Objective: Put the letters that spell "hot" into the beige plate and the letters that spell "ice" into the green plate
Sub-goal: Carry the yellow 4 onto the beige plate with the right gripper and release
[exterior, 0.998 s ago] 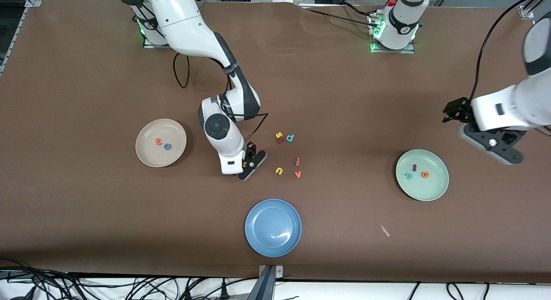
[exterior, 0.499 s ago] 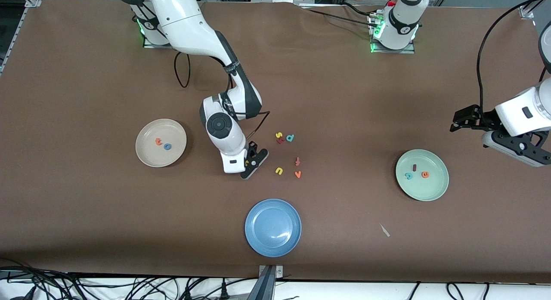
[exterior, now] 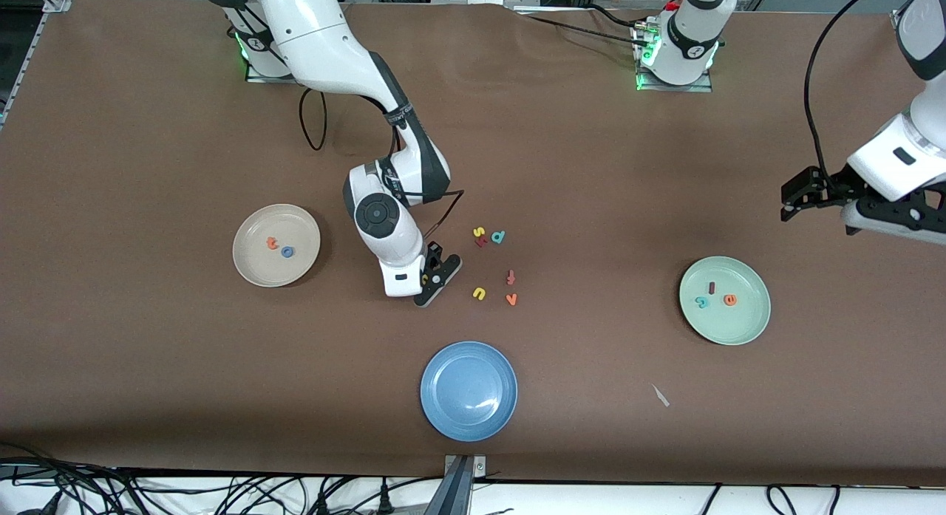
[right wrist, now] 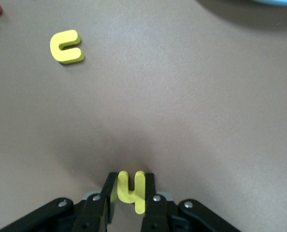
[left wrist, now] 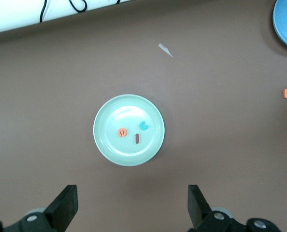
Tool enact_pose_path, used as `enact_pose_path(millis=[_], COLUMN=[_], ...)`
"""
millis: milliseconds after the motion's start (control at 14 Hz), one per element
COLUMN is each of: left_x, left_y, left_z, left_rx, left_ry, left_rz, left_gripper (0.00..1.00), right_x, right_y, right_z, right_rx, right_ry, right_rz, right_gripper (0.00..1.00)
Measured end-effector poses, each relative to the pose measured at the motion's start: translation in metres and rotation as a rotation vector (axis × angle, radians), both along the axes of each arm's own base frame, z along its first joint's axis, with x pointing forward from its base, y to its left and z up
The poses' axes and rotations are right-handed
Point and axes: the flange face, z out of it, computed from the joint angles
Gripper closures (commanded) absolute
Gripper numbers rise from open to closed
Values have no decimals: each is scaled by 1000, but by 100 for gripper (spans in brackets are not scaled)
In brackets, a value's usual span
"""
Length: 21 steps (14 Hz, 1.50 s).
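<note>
Since the earlier frames the left arm has pulled back toward its own end of the table and risen, and the right gripper has narrowed onto the yellow "h" and barely shifted.

Nearest the front camera sits the blue plate [exterior: 468,391], with nothing in it. A small pale scrap [exterior: 661,395] lies on the table [exterior: 148,352] toward the left arm's end.

Farther from the camera, the green plate [exterior: 725,300] holds the teal "c" [exterior: 701,302], the orange "e" [exterior: 730,300] and the dark red "i" [exterior: 712,287], all apart from one another. At about the same depth, mid-table, lie the orange "v" [exterior: 511,299] and the yellow "n/u" letter [exterior: 480,293], with the pinkish-red "t/f" letter [exterior: 510,277] just beside the "v".

The right gripper [exterior: 431,276] is down at the table beside these, its fingers closed on the yellow "h" [right wrist: 131,190], which lies flat between them.

The beige plate [exterior: 276,245], toward the right arm's end, holds the orange "t" [exterior: 272,242] and the blue "o" [exterior: 287,252] close together.

Farther still lies a cluster with the teal "d" [exterior: 498,237].

The left gripper [left wrist: 132,205] hangs with its fingers spread wide, holding nothing, above the table just off the green plate's rim.
</note>
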Motion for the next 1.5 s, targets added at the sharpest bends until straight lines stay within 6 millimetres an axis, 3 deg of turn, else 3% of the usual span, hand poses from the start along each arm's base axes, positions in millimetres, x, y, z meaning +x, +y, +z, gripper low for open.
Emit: enact_pose_path(millis=[214, 428, 570, 784, 998, 1069, 1140, 1211, 1496], left_x=[-18, -25, -25, -27, -25, -23, -22, -22, -23], left_y=[-6, -9, -10, -10, -7, -7, -6, -6, -13], left_z=[4, 10, 15, 19, 19, 20, 20, 19, 21], left_rx=[-2, -1, -1, 1, 2, 2, 1, 1, 2], left_ry=[26, 80, 82, 106, 131, 132, 133, 134, 133], left_rz=[50, 68, 71, 72, 77, 78, 79, 79, 67], left_gripper=[0, 0, 0, 0, 0, 0, 0, 0, 0], right_x=[10, 28, 28, 11, -17, -24, -27, -28, -30], right_y=[-27, -79, -116, -183, -251, -270, -284, -293, -303], right_z=[11, 43, 61, 72, 64, 61, 59, 58, 53], right_rx=[-58, -115, -121, -108, -108, -113, -119, -125, -142], right_ry=[66, 123, 142, 161, 189, 198, 202, 206, 218], right_rz=[-34, -115, -188, -306, -428, -465, -509, -556, -759], right_gripper=[99, 99, 99, 99, 96, 87, 63, 1, 0])
